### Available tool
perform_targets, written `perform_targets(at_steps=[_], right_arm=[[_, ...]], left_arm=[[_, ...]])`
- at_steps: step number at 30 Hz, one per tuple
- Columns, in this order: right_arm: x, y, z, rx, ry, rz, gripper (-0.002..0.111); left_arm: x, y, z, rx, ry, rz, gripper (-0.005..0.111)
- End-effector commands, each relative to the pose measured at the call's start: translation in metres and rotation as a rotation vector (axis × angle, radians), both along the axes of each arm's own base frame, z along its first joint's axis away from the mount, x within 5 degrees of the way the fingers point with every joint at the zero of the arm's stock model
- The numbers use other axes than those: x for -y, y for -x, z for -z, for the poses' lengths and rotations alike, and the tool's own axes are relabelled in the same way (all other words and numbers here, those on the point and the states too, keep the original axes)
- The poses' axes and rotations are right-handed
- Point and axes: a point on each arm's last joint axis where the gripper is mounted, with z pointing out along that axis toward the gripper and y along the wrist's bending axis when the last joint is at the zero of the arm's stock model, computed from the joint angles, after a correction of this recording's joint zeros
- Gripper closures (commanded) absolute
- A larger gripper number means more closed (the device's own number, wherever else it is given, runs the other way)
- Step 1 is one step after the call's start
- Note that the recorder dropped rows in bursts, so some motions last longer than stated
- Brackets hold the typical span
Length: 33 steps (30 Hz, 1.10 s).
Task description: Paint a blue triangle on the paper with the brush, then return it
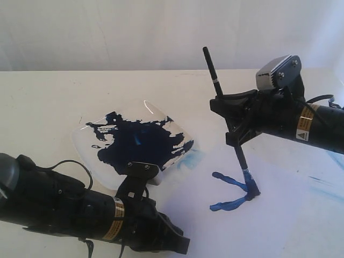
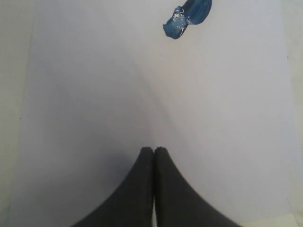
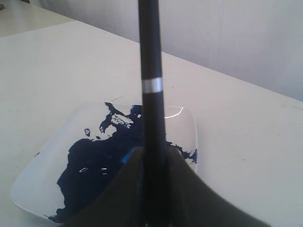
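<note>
My right gripper (image 1: 233,129) is shut on the black handle of the brush (image 1: 217,86), which stands nearly upright with its blue bristle tip (image 1: 251,192) on the paper (image 1: 285,220). The blue triangle (image 1: 232,192) shows as two thick glossy strokes that meet at the tip in a sideways V. In the right wrist view the brush (image 3: 150,61) rises between the fingers of the right gripper (image 3: 154,163). My left gripper (image 2: 154,150) is shut on nothing above the paper (image 2: 94,94), near one stroke end (image 2: 186,18). That left gripper (image 1: 183,246) lies at the front.
A clear square dish (image 1: 88,161) holding a dark navy paint puddle (image 1: 137,142) sits left of the paper, just behind my left arm. The same dish (image 3: 187,120) lies beyond the right fingers. Faint pale-blue smears (image 1: 322,188) mark the table to the right of the paper.
</note>
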Motion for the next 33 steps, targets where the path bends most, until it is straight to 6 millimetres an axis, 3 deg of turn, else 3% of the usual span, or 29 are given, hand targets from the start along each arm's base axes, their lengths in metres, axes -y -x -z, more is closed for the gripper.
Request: perform_targets(at_steps=[1, 33], right_arm=[[0.0037, -0.0013, -0.0029, 0.018, 0.01, 0.015, 0.108], [0.0056, -0.0022, -0.0103, 0.065, 0.005, 0.045, 0.108]], left_arm=[[-0.0089, 0.0012, 0.009, 0.012, -0.091, -0.006, 0.107], [-0.0089, 0.0012, 0.009, 0.012, -0.091, -0.006, 0.107]])
